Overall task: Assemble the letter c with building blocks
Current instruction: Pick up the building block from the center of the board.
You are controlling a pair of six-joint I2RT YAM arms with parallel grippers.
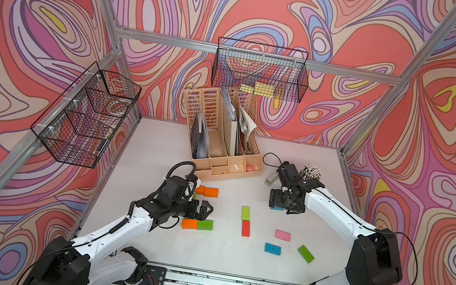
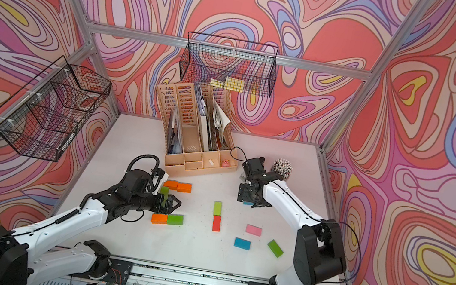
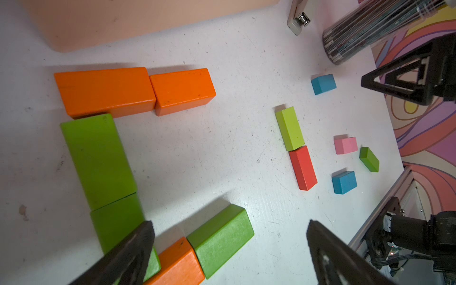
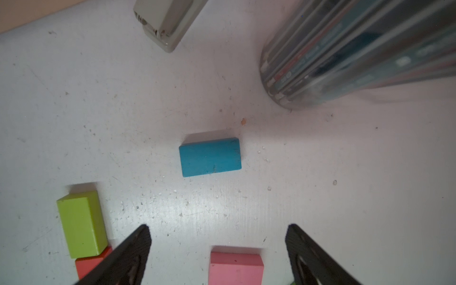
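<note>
White table [image 1: 215, 258], left side: the C looks finished. Nearest, an orange brick [image 1: 189, 224] and green brick [image 1: 205, 224] form the lower arm. The green spine [image 3: 98, 160] runs near-to-far along the left edge, and two orange bricks [image 1: 211, 192] cap it, so the mouth faces the right edge. Over it the left gripper [image 3: 229, 224] hovers, jaws apart. Farther right, the right gripper [image 4: 218, 227] gapes above a loose blue brick [image 4: 210, 157].

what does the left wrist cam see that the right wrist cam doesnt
Only the left wrist: the C of orange and green blocks, the open left claw, a second blue block. Only the right wrist: a tiny orange speck beside the blue block. Both: that blue block, the pen cup, lime block, red block, pink block and stapler.
</note>
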